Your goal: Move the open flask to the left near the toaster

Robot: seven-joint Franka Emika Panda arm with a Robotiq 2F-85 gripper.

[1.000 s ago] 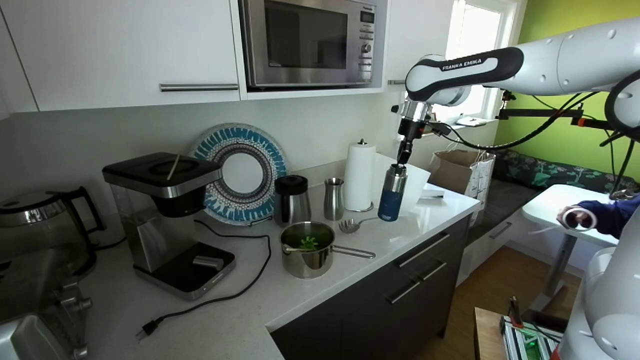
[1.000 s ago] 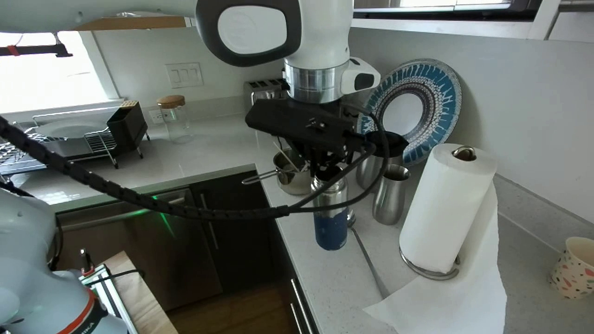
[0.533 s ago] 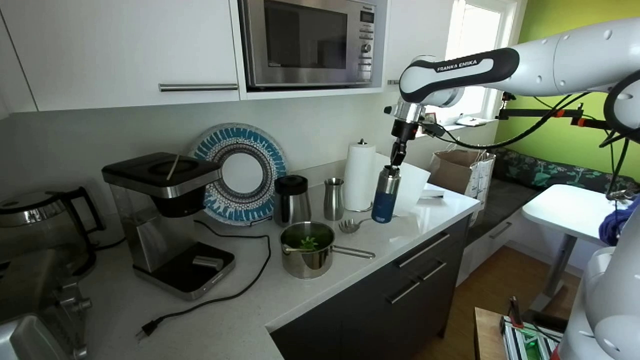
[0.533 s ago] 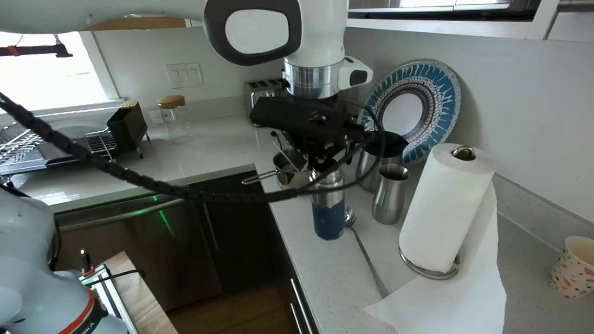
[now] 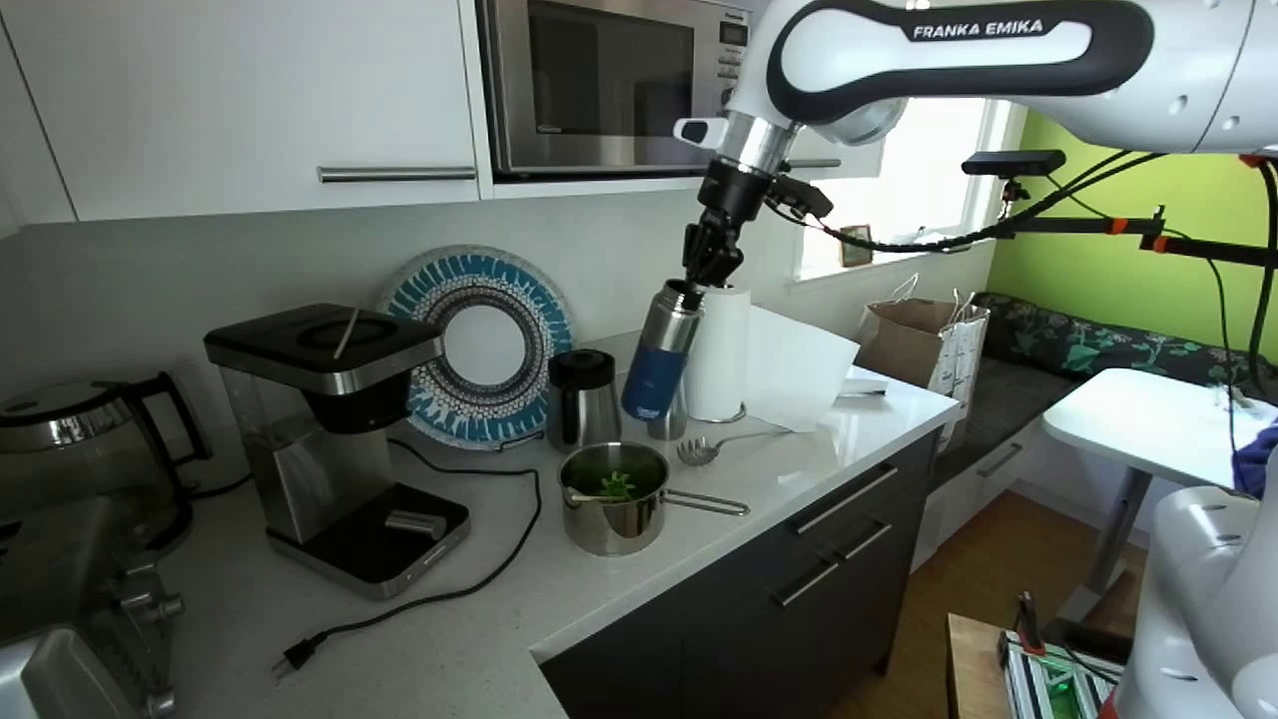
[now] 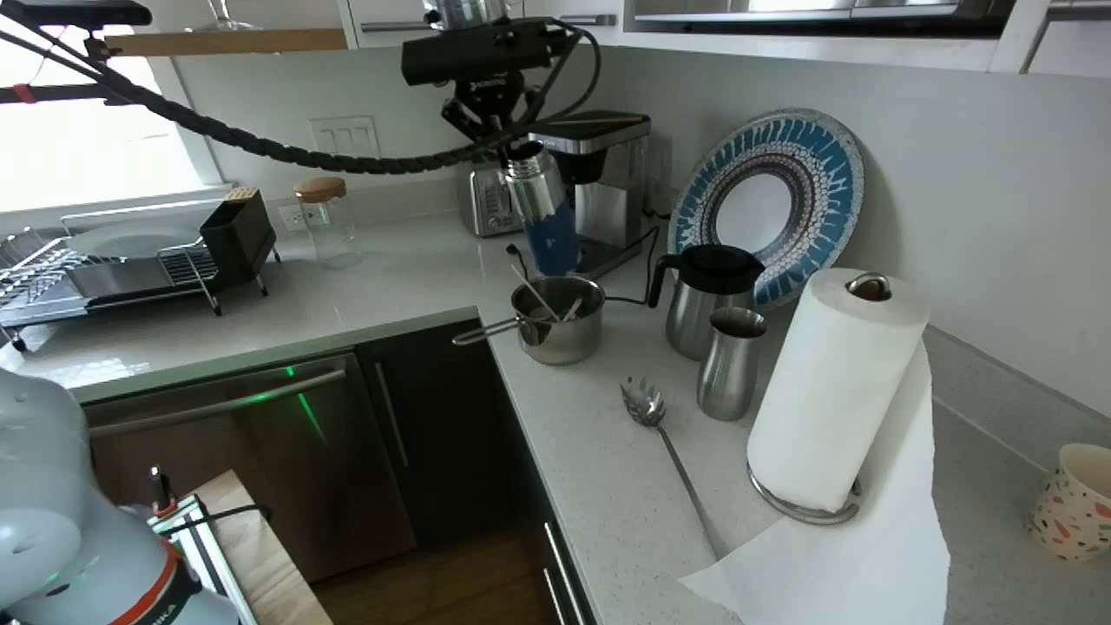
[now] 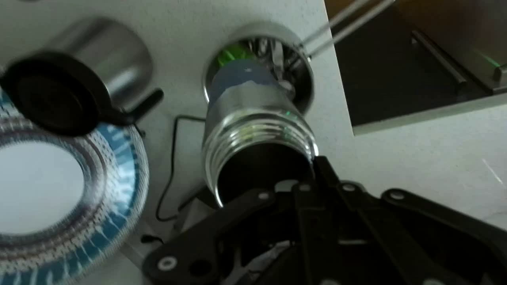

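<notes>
A: Please, how many things does the hand (image 5: 691,290) hold?

B: One only: a slim open cylindrical flask of blue and silver metal (image 5: 656,359). The two black fingers (image 7: 325,171) are clamped on its rim, one inside the mouth, one outside.

A: And where is this flask?

B: It hangs under the hand, tilted, in the air above the white bench (image 6: 590,503).

A: What can you count lower than the hand?

B: One round saucepan of shiny steel (image 6: 560,340), one steel jug with black lid (image 6: 690,312), one narrow steel pitcher (image 6: 727,373) and one long-handled pronged steel spoon (image 6: 683,473).

A: Beyond the hand also?

B: Yes, in an exterior view: one box-shaped metal toaster (image 6: 488,204). One thick white paper-towel roll (image 6: 833,391) stands there nearer than the hand.
</notes>
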